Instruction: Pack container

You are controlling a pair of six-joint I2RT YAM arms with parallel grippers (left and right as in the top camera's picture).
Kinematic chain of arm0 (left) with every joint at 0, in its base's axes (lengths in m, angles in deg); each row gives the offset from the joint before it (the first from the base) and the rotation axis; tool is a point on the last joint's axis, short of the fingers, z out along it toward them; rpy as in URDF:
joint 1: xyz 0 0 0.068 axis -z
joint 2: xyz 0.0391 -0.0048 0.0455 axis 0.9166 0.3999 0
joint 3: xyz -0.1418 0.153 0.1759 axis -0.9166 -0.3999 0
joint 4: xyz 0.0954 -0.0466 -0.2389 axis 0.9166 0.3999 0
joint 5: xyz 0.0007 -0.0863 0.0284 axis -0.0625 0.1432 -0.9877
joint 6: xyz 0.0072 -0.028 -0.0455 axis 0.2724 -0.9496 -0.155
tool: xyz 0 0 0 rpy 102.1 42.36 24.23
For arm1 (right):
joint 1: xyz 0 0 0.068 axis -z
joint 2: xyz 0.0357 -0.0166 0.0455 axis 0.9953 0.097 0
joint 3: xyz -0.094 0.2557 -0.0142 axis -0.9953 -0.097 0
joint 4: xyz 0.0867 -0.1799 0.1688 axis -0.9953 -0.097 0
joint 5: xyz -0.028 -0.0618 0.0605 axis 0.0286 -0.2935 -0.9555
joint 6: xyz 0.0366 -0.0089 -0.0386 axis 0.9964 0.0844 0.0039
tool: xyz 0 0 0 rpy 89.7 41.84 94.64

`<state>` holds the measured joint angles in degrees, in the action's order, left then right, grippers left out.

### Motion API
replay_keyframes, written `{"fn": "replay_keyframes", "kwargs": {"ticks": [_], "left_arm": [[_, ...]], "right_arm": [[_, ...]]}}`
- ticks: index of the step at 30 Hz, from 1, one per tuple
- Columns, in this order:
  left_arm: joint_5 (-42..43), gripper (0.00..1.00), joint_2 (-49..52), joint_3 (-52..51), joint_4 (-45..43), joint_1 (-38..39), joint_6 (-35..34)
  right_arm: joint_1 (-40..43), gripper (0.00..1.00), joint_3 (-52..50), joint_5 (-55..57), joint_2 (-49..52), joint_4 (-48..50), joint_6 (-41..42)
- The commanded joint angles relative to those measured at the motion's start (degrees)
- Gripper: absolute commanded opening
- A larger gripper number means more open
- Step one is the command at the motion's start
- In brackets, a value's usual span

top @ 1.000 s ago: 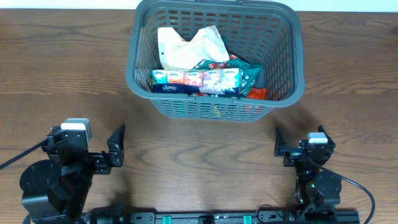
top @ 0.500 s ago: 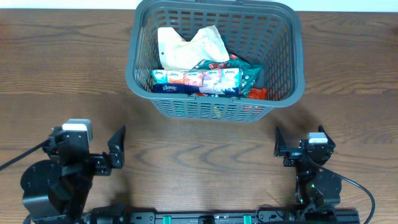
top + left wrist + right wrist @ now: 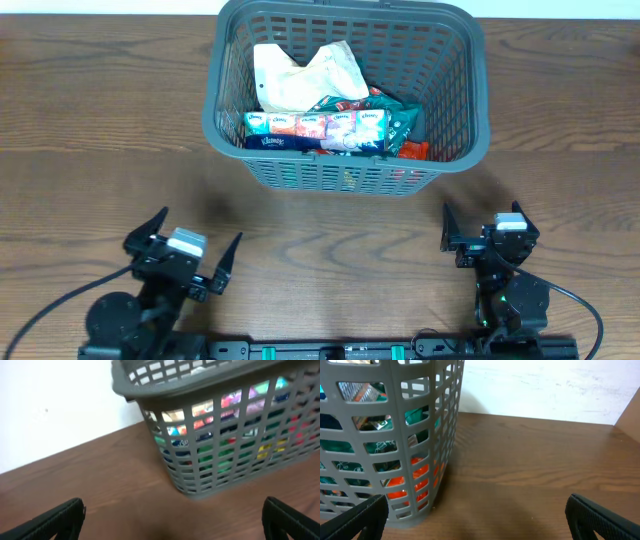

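The container (image 3: 220,130) is a large dark grey lattice basket at the back middle of the table. It holds a white bag (image 3: 300,75), a row of tissue packs (image 3: 315,127), a green packet and an orange packet. It also shows in the left wrist view (image 3: 200,480) and in the right wrist view (image 3: 420,435). My left gripper (image 3: 195,250) is open and empty near the front left. My right gripper (image 3: 478,228) is open and empty near the front right. Both sit well short of the basket.
Brown wooden table (image 3: 100,130) all round the basket. A white wall (image 3: 545,390) runs behind the table's far edge. The arm bases and a black rail (image 3: 330,350) lie along the front edge.
My left arm has swung to the right and turned towards the basket, its fingers still wide open. The right arm and the basket have not moved.
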<state>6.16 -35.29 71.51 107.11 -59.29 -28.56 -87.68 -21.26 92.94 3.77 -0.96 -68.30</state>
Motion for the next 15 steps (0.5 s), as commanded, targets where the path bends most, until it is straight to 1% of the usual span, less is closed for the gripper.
{"fn": "replay_keyframes", "kwargs": {"ticks": [1, 4, 8, 15], "left_arm": [[0.9, 0.99, -3.5, -5.1, -3.1, 0.4, 4.3], [0.7, 0.99, -5.2, -8.3, -4.7, 0.4, 6.3], [0.3, 0.99, -6.4, -11.3, -5.2, 0.4, 6.3], [-1.3, 0.99, -6.4, -16.0, -8.9, 0.4, 5.9]], "right_arm": [[0.2, 0.99, -0.3, 0.6, -0.4, 0.0, 0.8], [0.2, 0.99, -0.3, 0.6, -0.4, 0.0, 0.8], [0.2, 0.99, -0.3, 0.5, -0.4, 0.0, 0.8], [0.2, 0.99, -0.3, 0.6, -0.4, 0.0, 0.8]]}}
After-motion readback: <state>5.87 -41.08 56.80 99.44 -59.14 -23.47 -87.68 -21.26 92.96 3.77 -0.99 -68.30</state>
